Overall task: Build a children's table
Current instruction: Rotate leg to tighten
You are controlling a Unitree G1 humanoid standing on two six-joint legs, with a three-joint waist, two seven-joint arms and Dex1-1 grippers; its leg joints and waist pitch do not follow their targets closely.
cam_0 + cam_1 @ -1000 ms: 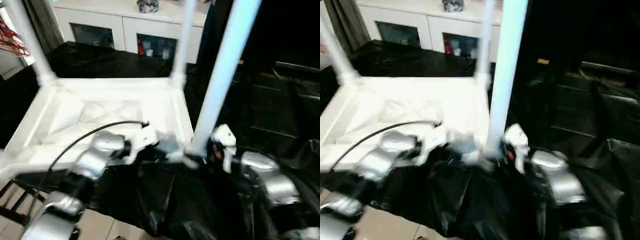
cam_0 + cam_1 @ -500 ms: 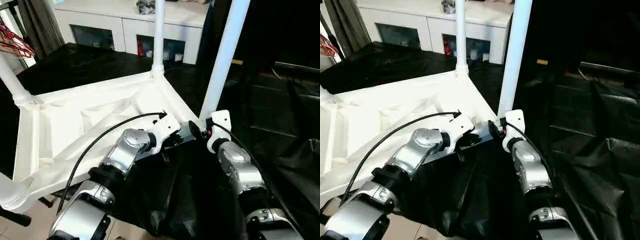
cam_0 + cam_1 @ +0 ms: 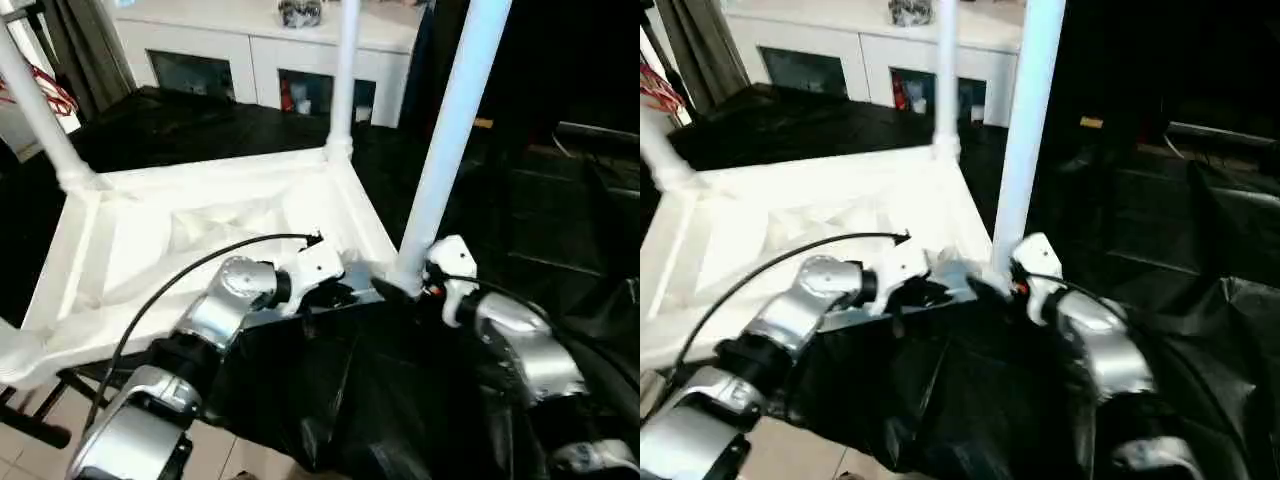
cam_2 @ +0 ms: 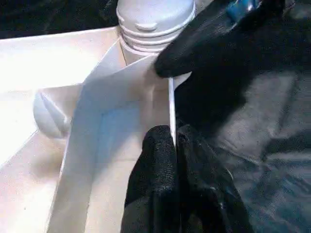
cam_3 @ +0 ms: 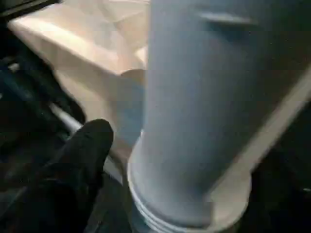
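Head view: the small all-white plastic children's table (image 3: 200, 235) lies upside down on the black-draped surface (image 3: 180, 125), legs rising from its corner sockets; whether all are fully seated I can't tell. Left wrist view: the left end effector (image 4: 174, 141) is pinching the thin white rim beside the near corner socket. Right wrist view: the right end effector's finger (image 5: 82, 150) stands off the near white tubular leg (image 5: 194, 97), jaws spread

White children's table (image 3: 200, 235) lies upside down — tubular legs (image 3: 455, 135) pointing up.
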